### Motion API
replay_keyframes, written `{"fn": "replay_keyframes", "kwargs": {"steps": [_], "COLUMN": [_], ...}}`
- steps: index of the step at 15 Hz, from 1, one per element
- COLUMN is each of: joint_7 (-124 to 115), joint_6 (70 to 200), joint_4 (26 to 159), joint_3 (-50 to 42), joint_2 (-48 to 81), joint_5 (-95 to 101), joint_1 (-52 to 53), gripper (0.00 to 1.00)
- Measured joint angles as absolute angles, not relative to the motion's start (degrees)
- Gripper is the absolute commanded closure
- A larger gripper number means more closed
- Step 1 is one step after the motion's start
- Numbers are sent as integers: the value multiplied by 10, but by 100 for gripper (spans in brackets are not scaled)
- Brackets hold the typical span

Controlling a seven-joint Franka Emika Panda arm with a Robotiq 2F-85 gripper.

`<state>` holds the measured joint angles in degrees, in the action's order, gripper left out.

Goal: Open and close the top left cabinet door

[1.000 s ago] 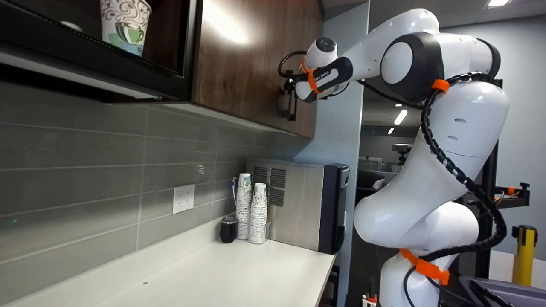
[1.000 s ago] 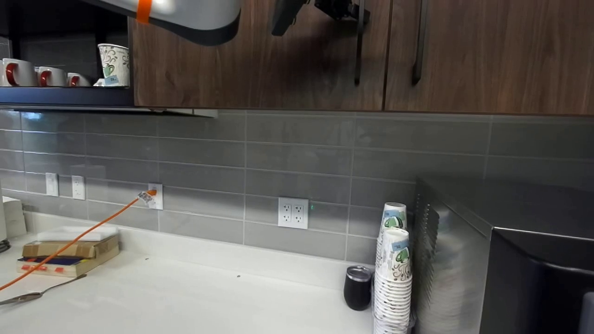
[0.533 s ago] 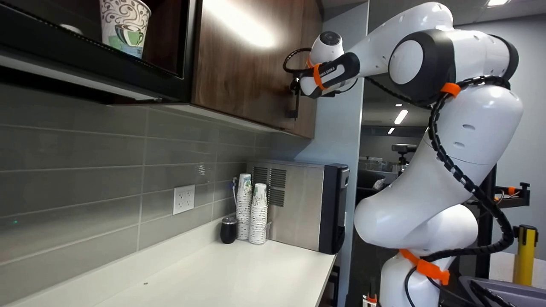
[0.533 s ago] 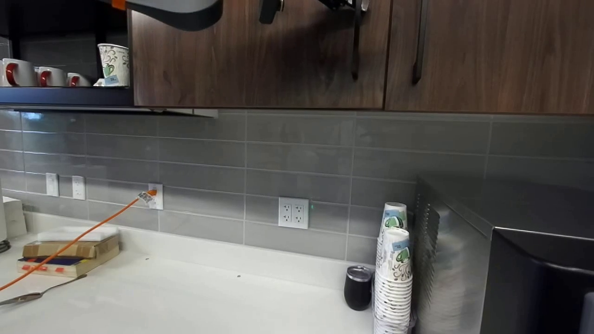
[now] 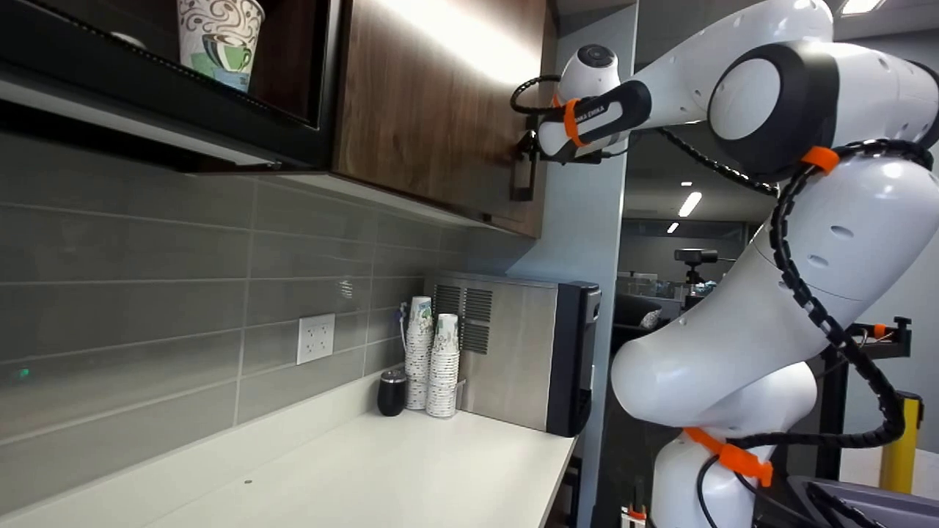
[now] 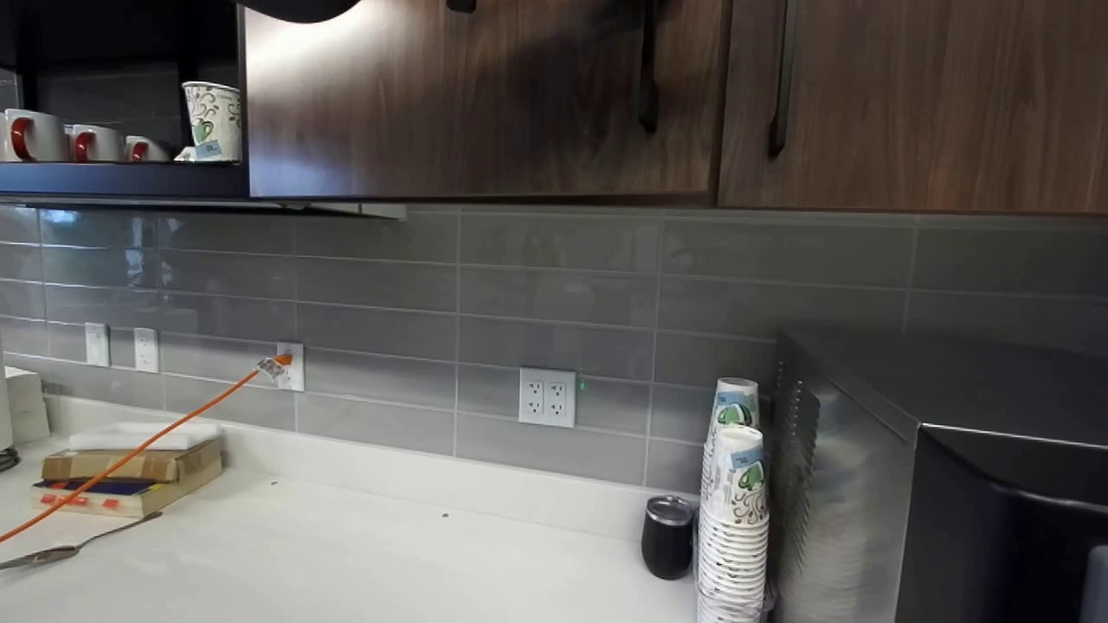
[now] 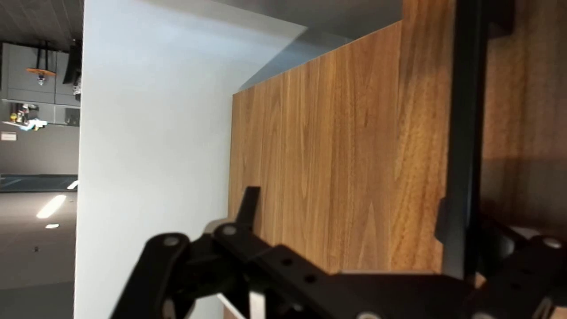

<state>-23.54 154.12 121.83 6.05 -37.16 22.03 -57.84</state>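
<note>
The top left cabinet door [image 5: 433, 110] is a dark-brown wood-grain panel, also in the other views [image 6: 485, 112] [image 7: 527, 115]. It stands slightly ajar, its handle-side edge out from the neighbouring door. Its black vertical bar handle [image 5: 523, 180] is near that edge and shows in an exterior view [image 6: 647, 78] and in the wrist view [image 7: 467, 133]. My gripper [image 7: 347, 206] is open, fingers wide apart. The right finger passes behind the handle, its tip showing past the bar. The left finger is free in front of the neighbouring door. In an exterior view the gripper [image 5: 527, 143] is at the handle.
The neighbouring door [image 6: 917, 104] is shut. An open black-framed shelf [image 6: 130, 177] holds mugs and a paper cup [image 6: 213, 121]. Below are a steel machine [image 5: 506, 352], stacked cups [image 5: 443, 367] and a black tumbler [image 5: 392, 392]. A pale side wall [image 7: 155, 133] stands beside the cabinets.
The arm has drawn back from the cabinet. The handle and the door's free edge have come outward with it, so the door has swung slightly open. The gripper has left the top of an exterior view.
</note>
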Motion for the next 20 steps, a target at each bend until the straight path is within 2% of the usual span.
{"fn": "replay_keyframes", "kwargs": {"steps": [13,20], "joint_7": [-124,-68], "joint_6": [1479,1464], "joint_4": [1325,1343], "joint_3": [-1,-18], "joint_2": [-531,-569], "joint_5": [224,225], "joint_1": [-557,-546], "gripper": [0,0]}}
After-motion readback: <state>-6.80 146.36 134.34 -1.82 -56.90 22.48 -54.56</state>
